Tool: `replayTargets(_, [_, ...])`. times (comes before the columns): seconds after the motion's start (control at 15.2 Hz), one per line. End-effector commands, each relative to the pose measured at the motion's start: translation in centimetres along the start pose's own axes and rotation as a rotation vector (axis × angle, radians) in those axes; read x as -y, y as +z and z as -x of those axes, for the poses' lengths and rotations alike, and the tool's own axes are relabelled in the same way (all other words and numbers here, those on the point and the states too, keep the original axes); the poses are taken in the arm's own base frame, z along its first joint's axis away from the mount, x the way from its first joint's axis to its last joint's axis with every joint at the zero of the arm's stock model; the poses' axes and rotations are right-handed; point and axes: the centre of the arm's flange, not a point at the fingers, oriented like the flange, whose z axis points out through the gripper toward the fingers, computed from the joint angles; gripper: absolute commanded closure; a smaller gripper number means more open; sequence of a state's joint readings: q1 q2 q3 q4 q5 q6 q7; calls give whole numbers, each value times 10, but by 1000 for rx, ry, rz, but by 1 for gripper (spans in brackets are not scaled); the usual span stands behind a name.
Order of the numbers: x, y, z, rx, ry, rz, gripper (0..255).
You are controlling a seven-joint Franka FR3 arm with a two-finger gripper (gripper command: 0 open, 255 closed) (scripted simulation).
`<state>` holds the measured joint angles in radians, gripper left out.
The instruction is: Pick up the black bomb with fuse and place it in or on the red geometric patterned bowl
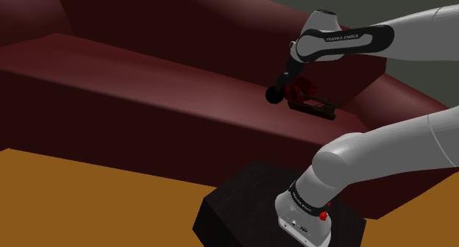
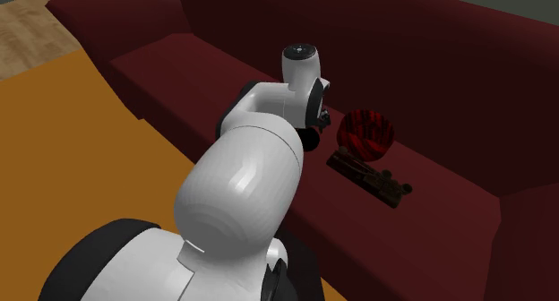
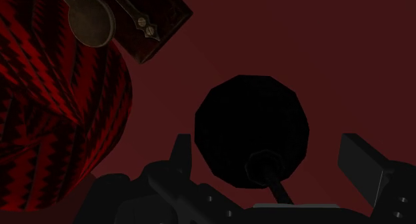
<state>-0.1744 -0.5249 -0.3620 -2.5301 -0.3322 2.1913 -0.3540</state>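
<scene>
The black bomb (image 3: 252, 126) sits between the claw's (image 3: 267, 149) spread fingers, red patterned bowl (image 3: 60, 116) beside it.

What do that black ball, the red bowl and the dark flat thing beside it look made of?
Black ball: flat matte black, faceted outline, material unclear. Red bowl: smooth, red-black zigzag pattern, perhaps glazed ceramic. Dark flat thing: brown like wood, with brass-looking fittings.

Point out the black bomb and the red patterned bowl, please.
black bomb (image 3: 252, 126): wrist view, middle of its round body.
red patterned bowl (image 2: 370, 134): second exterior view, middle of its patterned surface.
</scene>
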Motion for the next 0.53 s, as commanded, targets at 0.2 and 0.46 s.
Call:
replayTargets(0.2, [0, 0, 0, 0, 0, 0, 255])
replayTargets(0.46, [0, 0, 0, 0, 0, 0, 255])
